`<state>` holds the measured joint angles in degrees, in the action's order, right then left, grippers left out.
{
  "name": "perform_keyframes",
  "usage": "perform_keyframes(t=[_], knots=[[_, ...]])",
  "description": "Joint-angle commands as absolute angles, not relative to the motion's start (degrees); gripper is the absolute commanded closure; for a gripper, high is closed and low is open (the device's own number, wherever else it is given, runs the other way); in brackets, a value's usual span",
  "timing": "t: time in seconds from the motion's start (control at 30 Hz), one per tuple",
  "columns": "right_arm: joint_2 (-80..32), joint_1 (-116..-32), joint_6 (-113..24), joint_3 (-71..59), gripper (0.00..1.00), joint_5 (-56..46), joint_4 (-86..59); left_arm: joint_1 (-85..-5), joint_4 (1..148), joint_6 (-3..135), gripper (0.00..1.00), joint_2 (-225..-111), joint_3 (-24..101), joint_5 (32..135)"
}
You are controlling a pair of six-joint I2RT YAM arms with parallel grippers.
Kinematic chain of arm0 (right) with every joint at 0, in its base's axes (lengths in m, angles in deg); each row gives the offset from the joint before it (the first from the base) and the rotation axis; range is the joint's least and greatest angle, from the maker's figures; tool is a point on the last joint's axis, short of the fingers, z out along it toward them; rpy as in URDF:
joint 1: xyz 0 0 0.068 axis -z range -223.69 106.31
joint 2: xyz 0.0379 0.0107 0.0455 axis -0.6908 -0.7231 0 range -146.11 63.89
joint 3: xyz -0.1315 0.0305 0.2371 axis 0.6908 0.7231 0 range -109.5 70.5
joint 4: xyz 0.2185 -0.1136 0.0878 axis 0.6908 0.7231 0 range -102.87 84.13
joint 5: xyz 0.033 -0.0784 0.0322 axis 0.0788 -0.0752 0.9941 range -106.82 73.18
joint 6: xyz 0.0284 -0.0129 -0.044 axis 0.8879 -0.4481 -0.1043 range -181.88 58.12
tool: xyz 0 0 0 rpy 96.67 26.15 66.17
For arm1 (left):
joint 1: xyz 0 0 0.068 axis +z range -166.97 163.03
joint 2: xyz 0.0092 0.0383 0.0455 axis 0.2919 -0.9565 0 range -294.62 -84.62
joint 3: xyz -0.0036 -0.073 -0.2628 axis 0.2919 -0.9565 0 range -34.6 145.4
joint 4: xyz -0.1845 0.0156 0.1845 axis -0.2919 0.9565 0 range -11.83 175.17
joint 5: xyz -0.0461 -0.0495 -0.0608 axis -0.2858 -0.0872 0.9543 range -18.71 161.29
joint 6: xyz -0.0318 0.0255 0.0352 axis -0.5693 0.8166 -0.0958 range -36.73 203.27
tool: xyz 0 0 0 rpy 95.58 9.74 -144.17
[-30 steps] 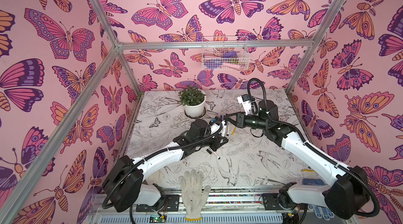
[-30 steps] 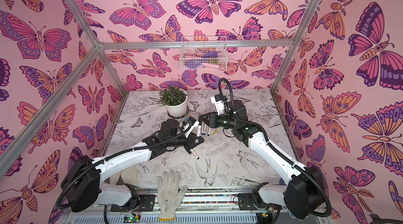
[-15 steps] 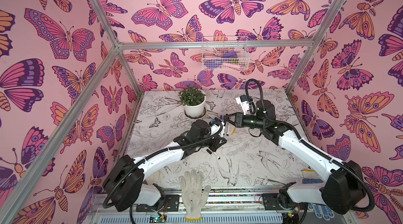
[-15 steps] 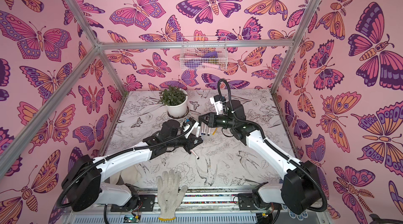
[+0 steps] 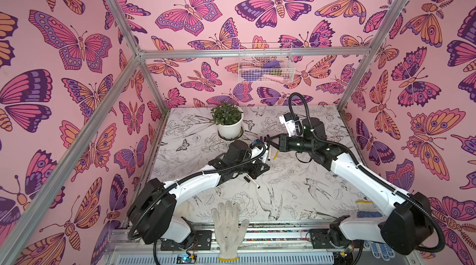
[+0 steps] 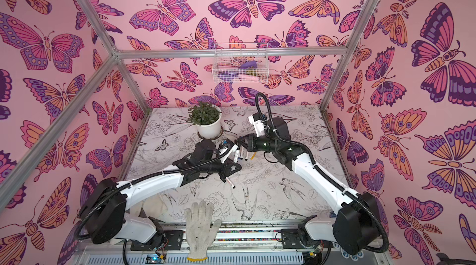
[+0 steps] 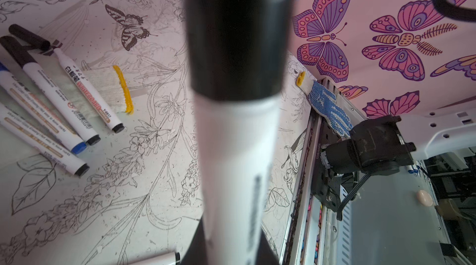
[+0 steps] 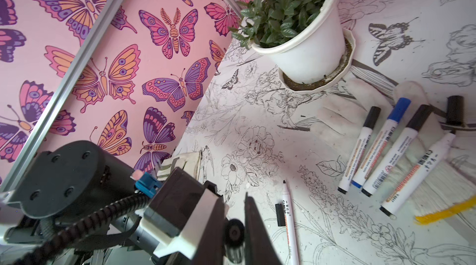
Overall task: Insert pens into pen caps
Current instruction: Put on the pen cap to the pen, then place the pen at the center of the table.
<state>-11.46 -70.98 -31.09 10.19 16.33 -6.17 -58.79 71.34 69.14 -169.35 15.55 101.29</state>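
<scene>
My left gripper [image 7: 231, 248] is shut on the white barrel of a pen [image 7: 234, 163] whose tip sits in a black pen cap [image 7: 237, 31]. My right gripper [image 8: 233, 212] stands open, its jaws close on either side of that cap's end [image 8: 234, 230]. In both top views the grippers meet mid-table: right gripper [image 5: 269, 143], left gripper [image 5: 258, 168], right gripper [image 6: 240, 143]. Three capped pens [image 8: 378, 145] lie on a white glove [image 8: 438, 194], with an uncapped pen [image 8: 417, 176] and a loose black pen cap [image 8: 454, 114] beside them. Nearer lies a slim pen [image 8: 289, 220] with its small cap [image 8: 279, 214].
A potted plant [image 5: 230, 127] stands at the back left of the table. A white glove [image 5: 230, 227] hangs over the front rail and a blue-dotted glove [image 5: 368, 213] lies by the right arm's base. A wire basket [image 5: 265, 62] hangs on the back wall.
The right gripper's jaws squeezed the cap, then spread apart. Both arms have barely moved, and the left gripper keeps its hold on the pen.
</scene>
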Motion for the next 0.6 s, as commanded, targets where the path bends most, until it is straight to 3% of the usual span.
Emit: perform_keyframes(t=[0.0,0.1,0.17,0.43,0.57], knots=[[-9.7,-68.7,-26.2,9.3,0.44,13.8,-7.1,-57.8,65.1,67.9,1.00,-172.5,16.0,101.3],[-5.5,-65.8,-23.7,11.2,0.31,6.3,-13.3,-57.4,61.7,65.3,1.00,-174.7,13.9,101.5],[-3.2,-65.5,-25.0,12.0,0.26,0.1,-13.1,-57.0,59.4,63.4,1.00,-176.2,13.2,101.7],[-3.0,-65.5,-26.3,13.5,0.27,-2.1,-8.6,-50.2,56.8,54.5,1.00,-184.6,16.1,103.2],[-3.4,-65.5,-25.5,14.1,0.29,-0.7,-9.3,-48.4,64.5,57.0,1.00,-187.5,19.3,98.2]])
